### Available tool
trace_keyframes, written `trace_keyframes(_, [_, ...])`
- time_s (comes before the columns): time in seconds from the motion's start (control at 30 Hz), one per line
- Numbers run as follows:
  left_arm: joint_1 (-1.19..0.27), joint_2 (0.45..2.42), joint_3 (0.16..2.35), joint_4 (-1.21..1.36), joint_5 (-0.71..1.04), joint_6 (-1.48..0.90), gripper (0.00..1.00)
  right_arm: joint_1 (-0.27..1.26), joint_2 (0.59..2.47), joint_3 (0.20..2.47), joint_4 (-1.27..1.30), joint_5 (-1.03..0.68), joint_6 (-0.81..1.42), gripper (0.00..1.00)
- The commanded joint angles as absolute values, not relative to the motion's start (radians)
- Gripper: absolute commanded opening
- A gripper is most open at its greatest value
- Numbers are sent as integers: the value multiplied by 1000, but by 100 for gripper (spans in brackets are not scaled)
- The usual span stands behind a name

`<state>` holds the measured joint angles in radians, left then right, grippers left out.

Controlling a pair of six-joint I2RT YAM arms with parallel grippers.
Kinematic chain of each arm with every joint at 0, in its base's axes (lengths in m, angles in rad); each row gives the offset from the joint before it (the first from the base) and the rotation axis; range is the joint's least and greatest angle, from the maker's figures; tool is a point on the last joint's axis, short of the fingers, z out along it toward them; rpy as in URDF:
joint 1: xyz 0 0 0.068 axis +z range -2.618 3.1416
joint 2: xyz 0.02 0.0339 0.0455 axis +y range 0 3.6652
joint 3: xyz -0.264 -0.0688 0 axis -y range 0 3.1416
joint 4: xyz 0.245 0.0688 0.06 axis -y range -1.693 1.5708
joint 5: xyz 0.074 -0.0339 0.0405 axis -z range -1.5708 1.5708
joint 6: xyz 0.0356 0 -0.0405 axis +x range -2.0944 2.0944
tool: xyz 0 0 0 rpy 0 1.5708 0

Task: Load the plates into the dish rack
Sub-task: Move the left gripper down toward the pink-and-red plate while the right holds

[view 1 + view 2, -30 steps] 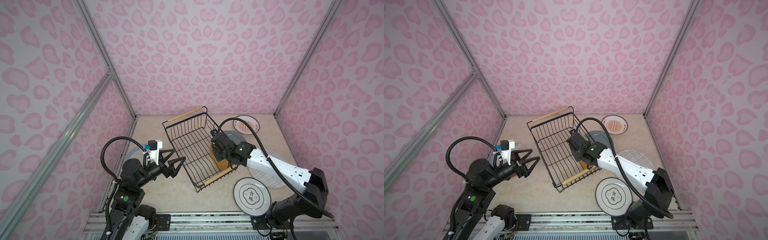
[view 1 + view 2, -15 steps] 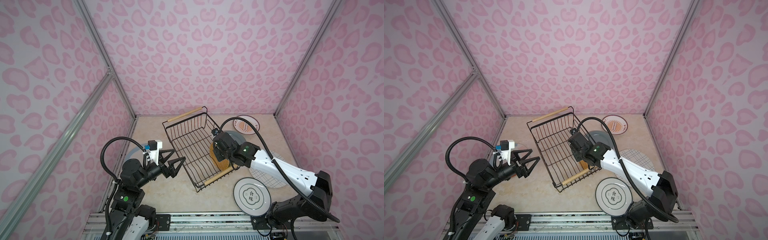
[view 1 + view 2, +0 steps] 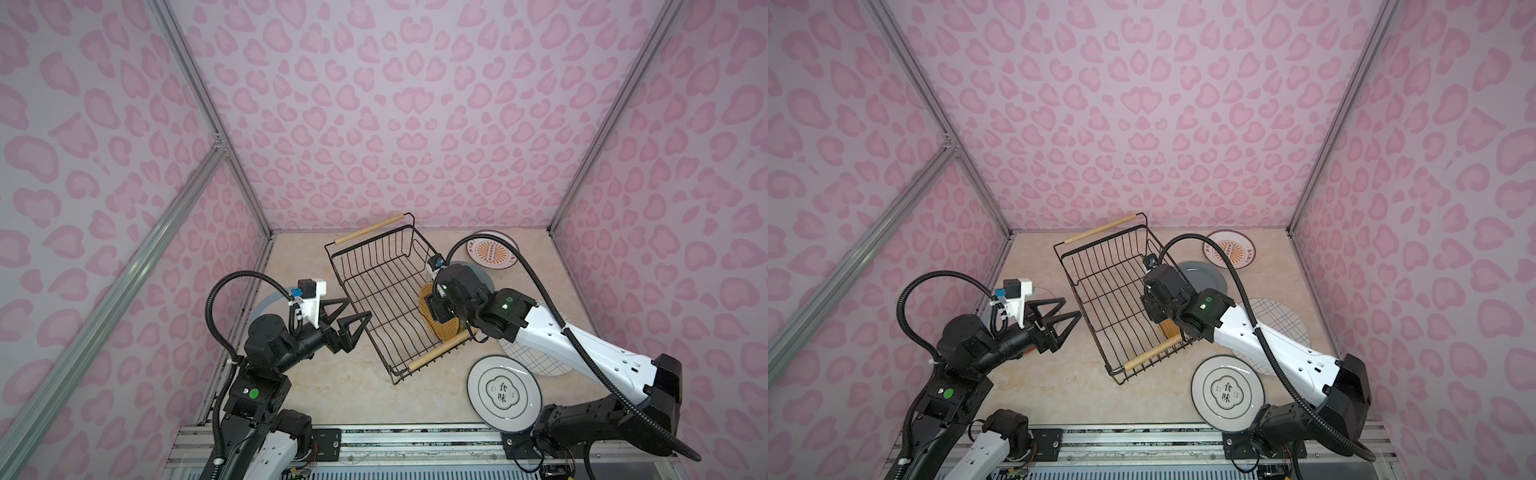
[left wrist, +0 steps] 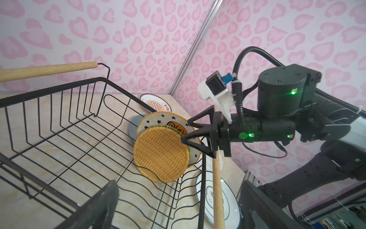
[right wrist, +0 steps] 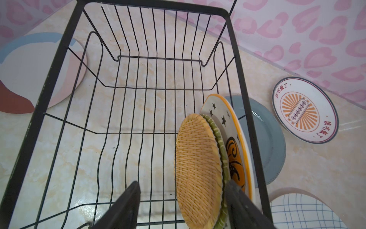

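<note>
Plates in the dish rack (image 5: 236, 59): three, all on edge against one long side, close to one wooden handle (image 4: 216, 188). Innermost is the yellow woven plate (image 5: 198, 174). It leans on a green-edged plate (image 5: 222, 152), which leans on the starred plate (image 5: 223, 117) next to the wire wall. My right gripper (image 5: 181, 183) is over that stack with its fingers spread. One finger (image 5: 122, 206) stands clear of the woven face, toward the middle of the rack; the other sits at the green edge, and I cannot tell whether it touches. Nothing is clamped. My left gripper (image 3: 360, 306) hangs just outside the opposite long side of the rack, fingers wide apart and empty. Outside the rack, flat on the table (image 3: 332, 395): the grey-blue plate (image 5: 267, 142) lies just beside the wall behind the stack, seen partly through the wires in the right wrist view. The sunburst plate (image 5: 303, 111) lies beyond it, apart from the rack. The grid plate (image 3: 1279, 320) lies under my right arm. The plate with characters (image 3: 503, 392) lies near the rack's corner at the handle end. On the rack's other long side a pastel plate (image 5: 29, 75) lies flat, close by the wire.
</note>
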<state>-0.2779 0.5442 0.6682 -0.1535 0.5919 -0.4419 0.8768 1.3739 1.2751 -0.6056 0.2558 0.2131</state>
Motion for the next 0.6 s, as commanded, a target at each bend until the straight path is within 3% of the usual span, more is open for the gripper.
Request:
trace_keyframes(0.0, [-278, 555, 684, -259, 474, -432, 98, 866, 1353, 1251, -542, 234, 184, 76])
trace_keyframes(0.17, [-269, 536, 705, -488, 176, -517, 97, 809, 1333, 1219, -487, 146, 165, 83])
trace_keyframes(0.27, [-217, 541, 723, -579, 112, -556, 97, 765, 1346, 1210, -444, 78, 160, 84])
trace_keyframes(0.57, [249, 700, 681, -528, 373, -669, 97, 674, 1385, 1217, -347, -73, 180, 86])
